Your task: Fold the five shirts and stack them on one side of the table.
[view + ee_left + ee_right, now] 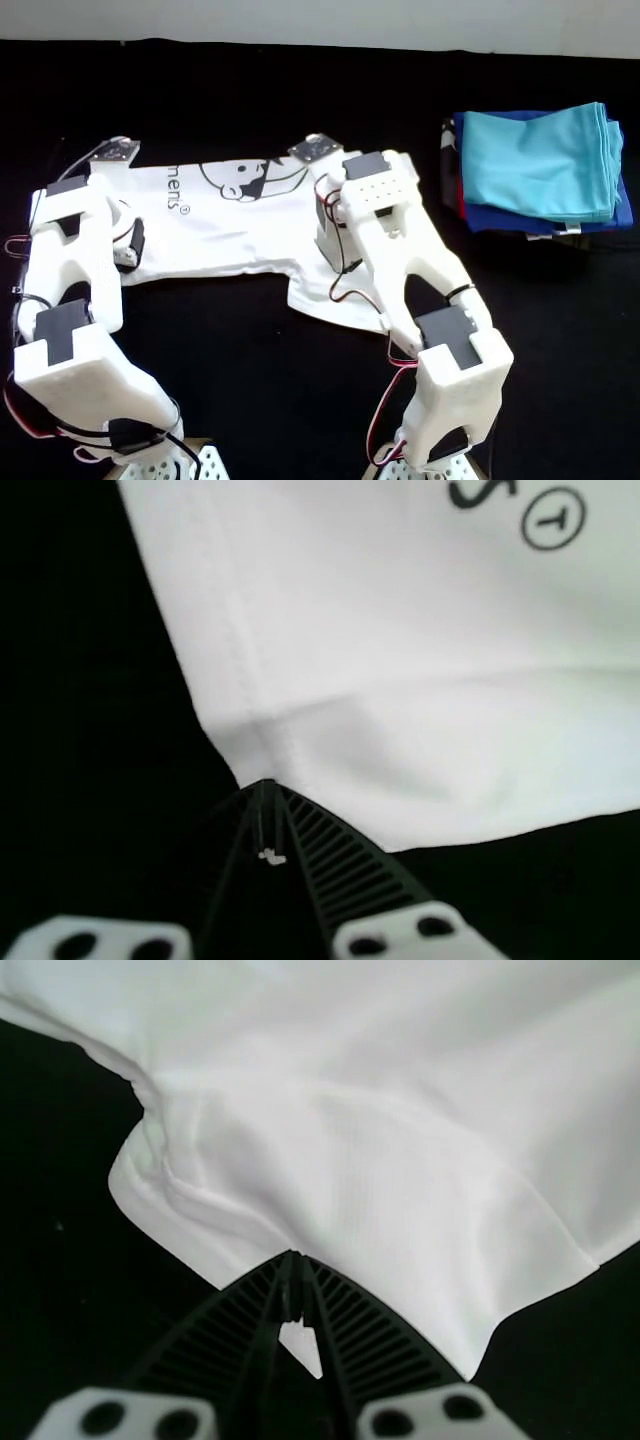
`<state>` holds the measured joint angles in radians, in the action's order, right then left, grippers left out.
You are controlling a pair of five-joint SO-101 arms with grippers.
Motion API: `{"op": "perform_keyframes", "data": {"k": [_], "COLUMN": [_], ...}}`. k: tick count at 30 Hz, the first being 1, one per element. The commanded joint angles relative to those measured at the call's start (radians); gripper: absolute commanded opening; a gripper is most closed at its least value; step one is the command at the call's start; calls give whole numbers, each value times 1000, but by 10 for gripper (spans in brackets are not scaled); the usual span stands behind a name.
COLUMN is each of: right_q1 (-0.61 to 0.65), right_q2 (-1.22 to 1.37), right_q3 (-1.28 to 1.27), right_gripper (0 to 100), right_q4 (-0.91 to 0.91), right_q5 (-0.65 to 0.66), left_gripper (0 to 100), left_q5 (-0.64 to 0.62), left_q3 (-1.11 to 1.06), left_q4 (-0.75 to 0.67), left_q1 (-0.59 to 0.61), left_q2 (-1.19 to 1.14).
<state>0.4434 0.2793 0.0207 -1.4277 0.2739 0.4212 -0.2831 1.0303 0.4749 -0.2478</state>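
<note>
White short-sleeved T-shirt with a black print (250, 235), one in number, lies folded in half lengthwise on the black worktop (250, 390), one sleeve hanging out from its near right part. The left pincer (265, 790) is pressed together on this shirt's left edge, right where a seam meets the hem, pinching the cloth. The right pincer (293, 1260) is likewise closed on the shirt's near right edge, with a sliver of white cloth showing between its ribbed black fingers (355, 1335). Both white plastic arms are bent forward and low over the shirt: the left arm (70, 270) runs along its left side, and the right arm (400, 240) lies over its right end. Well apart to the right of the shirt sits one stack of folded shirts: a turquoise folded shirt (540, 160) on top, a blue folded shirt (500, 215) under it, then a red edge (461, 200) and a dark edge (447, 150), four layers as far as can be counted.
</note>
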Motion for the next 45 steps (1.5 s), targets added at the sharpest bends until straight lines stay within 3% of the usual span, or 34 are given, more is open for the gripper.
{"op": "perform_keyframes", "data": {"k": [1,8,14,16,22,29,45], "right_q1": [-7,30,137,153,156,228,222], "right_q2": [-64,-59,-51,-51,-51,-48,150], "right_q3": [4,1,1,-4,-4,-5,7], "right_gripper": [6,6,10,33,102,103,105], "right_q4": [1,8,10,19,59,58,74], "right_q5": [-5,-5,-5,-5,-5,-9,-6], "left_gripper": [8,8,8,8,8,8,8], "left_q5": [11,9,0,-55,-213,-322,-358], "left_q3": [16,120,321,354,334,334,325], "left_q4": [-17,84,290,310,166,91,61], "left_q1": [41,54,-42,-90,-194,-183,-186], "left_q2": [48,59,59,50,18,-160,-251]}}
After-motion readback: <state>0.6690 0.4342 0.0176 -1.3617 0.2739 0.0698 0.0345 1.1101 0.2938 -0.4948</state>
